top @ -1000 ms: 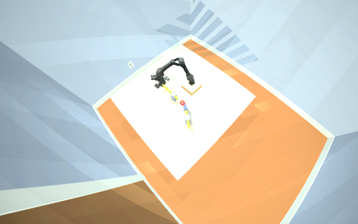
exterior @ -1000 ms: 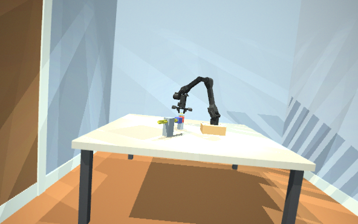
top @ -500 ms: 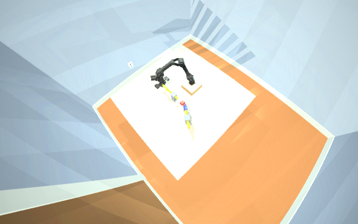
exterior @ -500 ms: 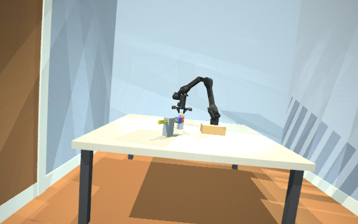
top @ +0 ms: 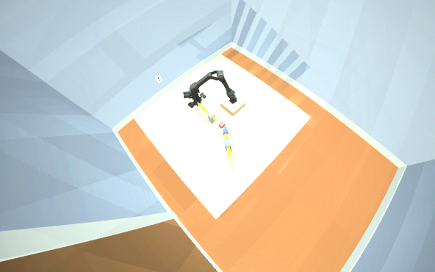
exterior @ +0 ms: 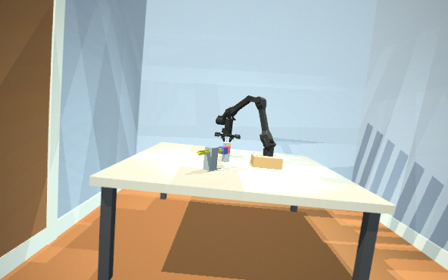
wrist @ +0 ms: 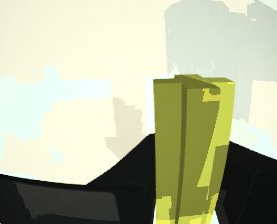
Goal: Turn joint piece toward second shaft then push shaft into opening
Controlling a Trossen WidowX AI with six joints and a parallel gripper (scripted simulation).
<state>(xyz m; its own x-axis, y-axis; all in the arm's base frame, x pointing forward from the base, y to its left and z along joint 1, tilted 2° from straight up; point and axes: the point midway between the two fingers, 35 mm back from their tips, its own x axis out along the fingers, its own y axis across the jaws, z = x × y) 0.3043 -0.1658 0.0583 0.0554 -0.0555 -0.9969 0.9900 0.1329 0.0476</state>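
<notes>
My gripper [top: 198, 102] [exterior: 227, 140] [wrist: 177, 140] is shut on the yellow second shaft [top: 203, 108] [wrist: 169, 115], at its rear part. This shaft passes through the grey second block [top: 211, 118]; its front end stands a small gap short of the joint piece. The red joint piece [top: 222, 125] [exterior: 228, 150] sits on a blue part [top: 225, 131] [exterior: 223, 150] at the end of the yellow first shaft [top: 229, 151] [exterior: 203, 152], which runs through the grey first block [top: 228, 142] [exterior: 211, 159]. The two shafts meet at an angle. The joint's opening is too small to make out.
The arm stands on a tan base [top: 234, 109] [exterior: 266, 162] beside the shafts. All stand on a white table [top: 270, 125] [exterior: 297, 182]. In the wrist view, the shaft's end stands up between dark fingers, and shadows lie on the table behind it.
</notes>
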